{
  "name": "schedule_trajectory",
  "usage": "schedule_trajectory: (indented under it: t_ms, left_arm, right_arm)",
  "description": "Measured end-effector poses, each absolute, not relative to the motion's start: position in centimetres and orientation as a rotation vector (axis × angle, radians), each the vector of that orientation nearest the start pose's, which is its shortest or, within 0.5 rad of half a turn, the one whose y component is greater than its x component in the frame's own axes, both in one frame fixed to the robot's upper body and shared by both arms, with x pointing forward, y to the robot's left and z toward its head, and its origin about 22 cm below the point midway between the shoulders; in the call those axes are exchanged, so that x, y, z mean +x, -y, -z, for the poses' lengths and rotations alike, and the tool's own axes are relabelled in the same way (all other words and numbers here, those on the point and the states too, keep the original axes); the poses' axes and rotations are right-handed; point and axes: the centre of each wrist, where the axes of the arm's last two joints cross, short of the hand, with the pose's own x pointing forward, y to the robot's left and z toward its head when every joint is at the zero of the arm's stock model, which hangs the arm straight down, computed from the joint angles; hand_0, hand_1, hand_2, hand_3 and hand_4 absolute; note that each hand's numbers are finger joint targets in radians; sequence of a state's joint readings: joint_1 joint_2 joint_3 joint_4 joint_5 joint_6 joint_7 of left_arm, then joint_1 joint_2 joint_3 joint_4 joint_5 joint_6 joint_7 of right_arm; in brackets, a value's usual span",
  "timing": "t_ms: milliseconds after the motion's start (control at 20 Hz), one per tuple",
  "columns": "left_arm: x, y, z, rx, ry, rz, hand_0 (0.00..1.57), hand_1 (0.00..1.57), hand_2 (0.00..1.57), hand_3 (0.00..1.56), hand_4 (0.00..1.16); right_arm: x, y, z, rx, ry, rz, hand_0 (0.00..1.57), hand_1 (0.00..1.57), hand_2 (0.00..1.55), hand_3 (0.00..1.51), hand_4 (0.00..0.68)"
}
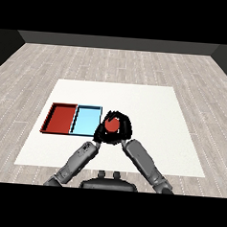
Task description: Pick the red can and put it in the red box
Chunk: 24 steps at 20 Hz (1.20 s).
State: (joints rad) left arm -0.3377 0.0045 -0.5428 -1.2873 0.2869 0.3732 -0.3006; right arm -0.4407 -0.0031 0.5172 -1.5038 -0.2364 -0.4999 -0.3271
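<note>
The red can (112, 125) stands just right of the light blue tray (85, 121), near the table's middle. My right hand (125, 127) is curled round the can, its dark fingers arching over the top and right side, so only the can's upper face shows. My left hand (98, 134) sits close against the can's left side, at the blue tray's right edge, and merges with the other hand's dark shape. The red tray (61, 118) lies left of the blue one, with nothing in it.
The white table (154, 108) stretches wide to the right and behind the hands. Both trays lie side by side at the left, touching each other. Grey wood floor surrounds the table.
</note>
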Motion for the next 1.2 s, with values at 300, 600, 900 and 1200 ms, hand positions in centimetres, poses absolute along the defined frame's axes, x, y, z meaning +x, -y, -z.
schedule_trajectory:
  t_ms: [300,600,900,1200]
  left_arm:
    - [27.5,-7.1,-0.1,-0.226,1.751,0.031,1.57,1.57,1.57,1.48,1.12]
    - [28.0,-7.4,0.1,-0.17,1.752,0.006,1.57,1.57,1.55,1.47,1.14]
    - [28.2,-7.2,0.1,-0.143,1.82,-0.03,1.57,1.57,1.57,1.5,1.15]
    - [28.0,-7.5,0.5,-0.137,1.858,-0.055,1.57,1.57,1.57,1.51,1.15]
  right_arm:
    - [27.5,6.1,-8.0,0.313,2.108,-0.015,1.5,1.5,1.45,1.39,0.653]
    - [27.4,5.8,-7.4,0.316,2.103,-0.007,1.48,1.48,1.44,1.39,0.642]
    - [27.6,5.9,-8.1,0.34,2.092,0.012,1.25,1.25,1.25,1.16,0.0]
    - [27.5,5.8,-8.0,0.306,2.039,-0.041,0.0,0.0,0.0,0.0,0.0]
